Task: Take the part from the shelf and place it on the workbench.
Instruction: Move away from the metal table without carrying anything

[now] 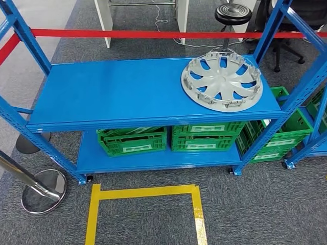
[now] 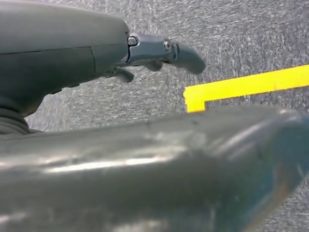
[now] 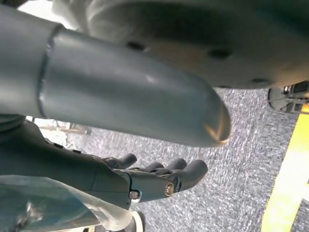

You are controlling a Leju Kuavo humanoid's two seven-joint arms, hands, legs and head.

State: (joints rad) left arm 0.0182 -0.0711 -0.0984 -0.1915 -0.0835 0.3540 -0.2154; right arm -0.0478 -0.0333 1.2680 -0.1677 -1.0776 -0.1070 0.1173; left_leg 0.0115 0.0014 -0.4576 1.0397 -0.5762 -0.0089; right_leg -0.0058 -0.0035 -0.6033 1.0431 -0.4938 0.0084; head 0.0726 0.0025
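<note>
A grey hubcap (image 1: 222,80) lies on the blue shelf's (image 1: 115,92) right end, well apart from both hands. Left hand (image 2: 160,53) and right hand (image 3: 160,181) hang over carpet, fingers loose, holding nothing.

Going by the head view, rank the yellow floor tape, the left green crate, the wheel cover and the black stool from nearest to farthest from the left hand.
The left hand hangs near a corner of the yellow floor tape.
1. yellow floor tape, on the floor before the shelf.
2. left green crate, lower level.
3. wheel cover, top level, right end.
4. black stool, behind the shelf.
</note>
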